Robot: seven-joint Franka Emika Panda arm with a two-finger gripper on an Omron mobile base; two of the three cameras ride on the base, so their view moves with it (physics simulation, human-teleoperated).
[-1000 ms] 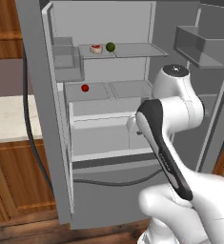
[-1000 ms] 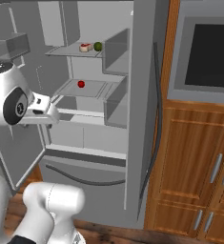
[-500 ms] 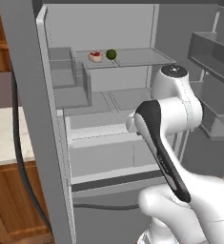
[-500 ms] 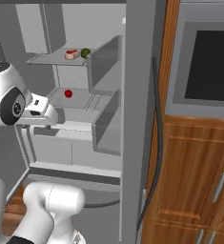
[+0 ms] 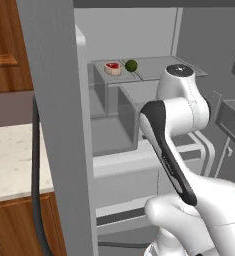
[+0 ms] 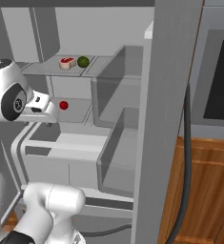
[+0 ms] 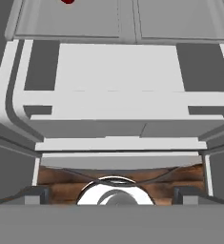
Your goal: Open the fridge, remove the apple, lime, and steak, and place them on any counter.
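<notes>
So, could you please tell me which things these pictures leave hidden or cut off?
- Small round bright red apple: cut by the top edge in the hand view; behind the fridge door's bins in the left base view.
- Fingers: their dark tips sit at the hand view's bottom edge, mostly cut off.
- Small flat red steak with white rim and small dark green lime: too small for surface detail.

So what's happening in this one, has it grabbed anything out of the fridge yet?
Not yet. The fridge stands open with the white arm reaching into it, and nothing is held. The steak and the lime sit side by side on an upper shelf, and the apple lies on the shelf below, just beyond the arm's wrist in the right base view. The gripper's fingers are open, and the hand camera looks down over the white lower shelves. The cream counter to the left of the fridge holds none of the three.
</notes>
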